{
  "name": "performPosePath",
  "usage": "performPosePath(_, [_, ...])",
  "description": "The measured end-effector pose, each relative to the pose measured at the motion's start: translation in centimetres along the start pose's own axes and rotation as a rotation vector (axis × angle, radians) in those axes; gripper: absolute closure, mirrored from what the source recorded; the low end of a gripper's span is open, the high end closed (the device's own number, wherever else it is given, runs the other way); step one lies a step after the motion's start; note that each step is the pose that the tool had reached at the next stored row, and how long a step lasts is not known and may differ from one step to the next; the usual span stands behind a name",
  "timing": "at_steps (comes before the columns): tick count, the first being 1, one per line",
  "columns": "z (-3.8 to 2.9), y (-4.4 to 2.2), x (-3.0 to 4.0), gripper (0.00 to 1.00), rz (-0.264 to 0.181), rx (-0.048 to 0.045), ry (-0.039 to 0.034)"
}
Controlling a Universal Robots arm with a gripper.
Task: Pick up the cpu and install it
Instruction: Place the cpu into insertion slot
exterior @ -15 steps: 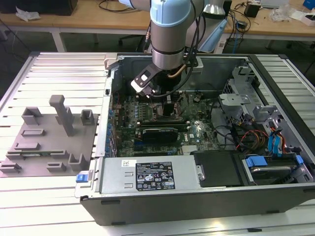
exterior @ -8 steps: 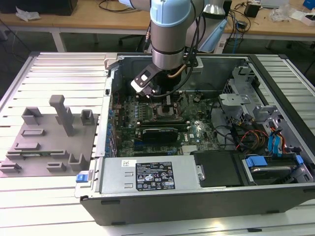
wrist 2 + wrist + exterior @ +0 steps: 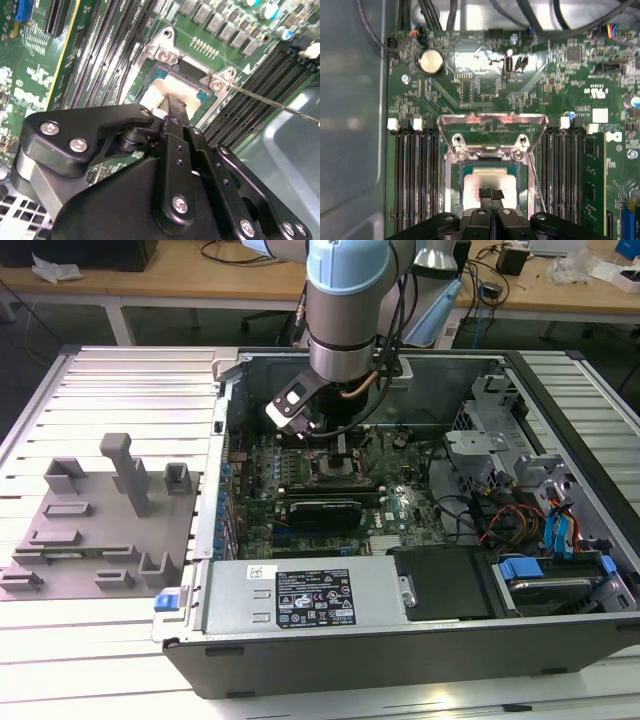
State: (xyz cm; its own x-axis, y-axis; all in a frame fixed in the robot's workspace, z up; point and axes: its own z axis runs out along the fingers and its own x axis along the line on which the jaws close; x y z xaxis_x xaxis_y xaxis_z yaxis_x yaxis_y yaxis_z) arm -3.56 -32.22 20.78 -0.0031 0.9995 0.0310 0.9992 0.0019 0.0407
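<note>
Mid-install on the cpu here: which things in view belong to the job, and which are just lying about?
Job:
cpu, seated in the socket
socket frame, hinged open
gripper, over the cpu

Lying about:
gray tray
power supply
coin cell
memory slots

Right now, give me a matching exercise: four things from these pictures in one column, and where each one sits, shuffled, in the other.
1 cpu
2 gripper
3 coin battery
4 gray tray

A outside the computer case, on the exterior view's left
B lying in the socket
C fingertips over the cpu
D on the motherboard, round and silvery

Pairs: 1-B, 2-C, 3-D, 4-A
</note>
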Motion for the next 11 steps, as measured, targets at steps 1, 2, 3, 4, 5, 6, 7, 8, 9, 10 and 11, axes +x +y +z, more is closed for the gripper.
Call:
performPosePath(1, [0.0,0.0,0.0,0.89,0.0,0.0012,0.0])
performPosePath(2, [0.0,0.0,0.0,0.89,0.0,0.0024,0.0004])
performPosePath(3, [0.01,0.03,-0.01,0.89,0.0,0.0028,0.0006])
performPosePath(4, [0.02,0.12,-0.03,0.89,0.0,0.0059,0.0007])
performPosePath(5, [0.03,0.2,-0.03,0.89,0.001,0.01,0.0007])
performPosePath(6, [0.03,0.28,-0.03,0.89,0.001,0.0152,0.0008])
performPosePath(7, [0.03,0.49,-0.05,0.89,0.001,0.0261,0.0004])
performPosePath(8, [0.05,0.79,-0.05,0.89,0.002,0.0273,0.0007])
performPosePath(9, [0.12,0.87,-0.04,0.89,0.002,0.0274,0.0008])
performPosePath(10, [0.27,0.86,-0.05,0.89,0.002,0.0277,0.0005])
performPosePath(11, [0.27,0.86,-0.06,0.89,0.002,0.0277,0.0003])
